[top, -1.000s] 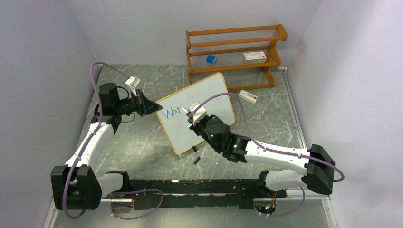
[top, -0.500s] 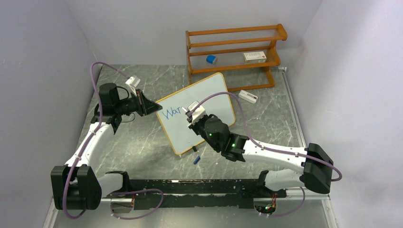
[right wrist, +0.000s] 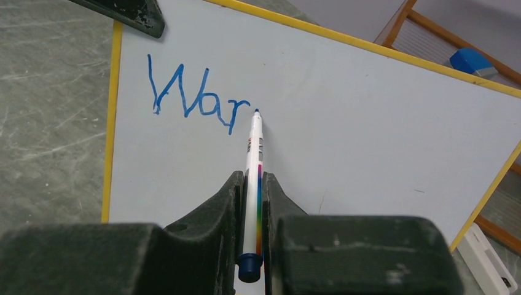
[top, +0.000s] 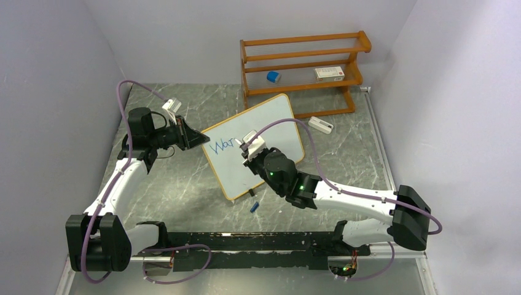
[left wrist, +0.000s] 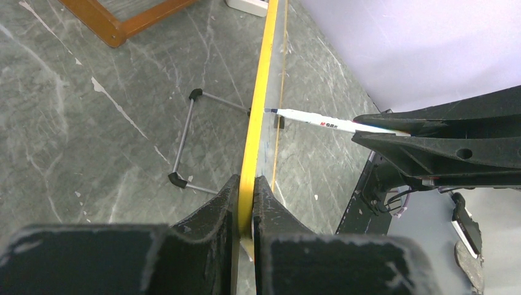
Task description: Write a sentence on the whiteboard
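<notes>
Whiteboard [top: 273,120], one in all, stood tilted near the middle of the grey marbled surface [top: 184,178], just in front of the single orange wooden rack [top: 307,40] with its two shelves. A thin wire stand [left wrist: 184,135] with two black feet propped it from behind.

Two arms reached in from the near edge. The left claw [left wrist: 246,184] was pressed together on the yellow-orange frame at the board's left edge. The right claw [right wrist: 252,184] pinched one white marker [right wrist: 253,150] with a rainbow stripe along its barrel and a blue end; its blue tip touched the board's face.

Of the sentence [right wrist: 196,92], three blue letters could be read: "War". The marker tip sat just right of the "r". Small red print ran along the barrel in the left wrist view, too small to read surely.

On the rack's lower shelf lay one white box [top: 330,73] with a red label, unreadable, and one small blue item [top: 273,77], well apart. One flat white item [top: 321,125] lay on the surface beside the board's right corner. One small blue cap [top: 253,207] lay on the surface near the board's front corner.
</notes>
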You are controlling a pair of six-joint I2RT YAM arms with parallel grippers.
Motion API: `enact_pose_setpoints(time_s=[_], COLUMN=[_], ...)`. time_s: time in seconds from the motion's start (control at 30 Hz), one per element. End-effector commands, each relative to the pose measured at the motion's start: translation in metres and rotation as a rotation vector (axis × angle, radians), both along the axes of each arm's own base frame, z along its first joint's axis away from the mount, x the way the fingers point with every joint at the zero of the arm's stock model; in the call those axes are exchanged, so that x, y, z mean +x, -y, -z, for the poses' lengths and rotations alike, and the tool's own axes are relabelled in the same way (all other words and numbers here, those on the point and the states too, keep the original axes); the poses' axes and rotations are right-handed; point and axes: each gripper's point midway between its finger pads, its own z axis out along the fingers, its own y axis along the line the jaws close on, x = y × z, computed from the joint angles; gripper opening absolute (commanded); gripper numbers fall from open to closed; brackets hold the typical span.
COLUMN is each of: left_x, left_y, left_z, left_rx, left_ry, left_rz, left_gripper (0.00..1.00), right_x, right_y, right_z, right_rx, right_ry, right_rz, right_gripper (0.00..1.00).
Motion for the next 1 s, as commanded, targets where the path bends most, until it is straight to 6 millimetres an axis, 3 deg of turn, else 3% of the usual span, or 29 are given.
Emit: enact_pose_setpoints(time_s=[0.0, 0.5, 0.97], left_x=[0.0065, 0.0067, 0.0067], left_y=[-0.0095, -0.0094, -0.0091], left_z=[0.0121, 0.012, 0.0135], left_rx=[0.045, 0.044, 0.042], left_ry=[-0.012, -0.012, -0.017], left_rz=[-0.046, -0.046, -0.044], left_gripper=[0.05, 0.05, 0.05], right_x=[-0.0008, -0.0094, -0.0029], right_y=[0.0055, 0.0088, 0.0066], right_z=[0.0005, 0.0084, 0.0021], right_rx=[-0.011, -0.024, 0.01], right_ry=[-0.031, -0.079, -0.037], right_rz=[0.011, -0.011, 0.01], right_gripper=[0.0, 0.0, 0.0])
